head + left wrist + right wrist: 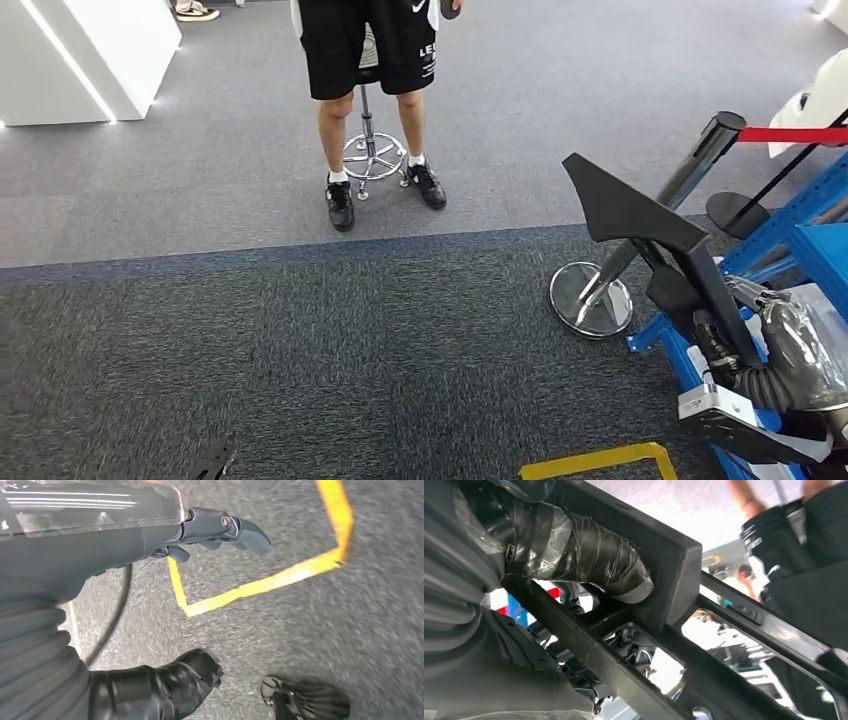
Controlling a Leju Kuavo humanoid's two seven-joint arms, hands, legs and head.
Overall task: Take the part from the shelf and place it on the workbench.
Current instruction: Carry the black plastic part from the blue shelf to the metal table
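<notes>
The right hand [800, 350] grips the part, a flat black plastic frame with open cut-outs and a pointed triangular end [650, 230]. In the right wrist view the thick tape-wrapped thumb [589, 555] presses against one face of a broad bar of the frame [674, 575], while the darker fingers [624, 650] curl around a thinner bar behind it, so the hand is clenched on the part. In the head view the frame's long axis runs up and away from the fingers, tilted toward the left; the pointed tip is the end farthest from the hand and aims up and left, over the lighter grey carpet.

Just beyond the fingers, on the far side of the frame, stands a leaning chrome stanchion post on a round base [592, 298] with a red belt [795, 134] at its top. Close beside the hand is a blue metal shelf frame [790, 220].

The left hand [220, 530] hangs over the carpet, its dark fingers [250, 532] gently bent and apart, holding nothing; a yellow tape line [280, 577] lies on the floor past the fingertips.

Well away from both hands, a person in black shorts and black shoes [375, 60] stands at a chrome stool [372, 150].
</notes>
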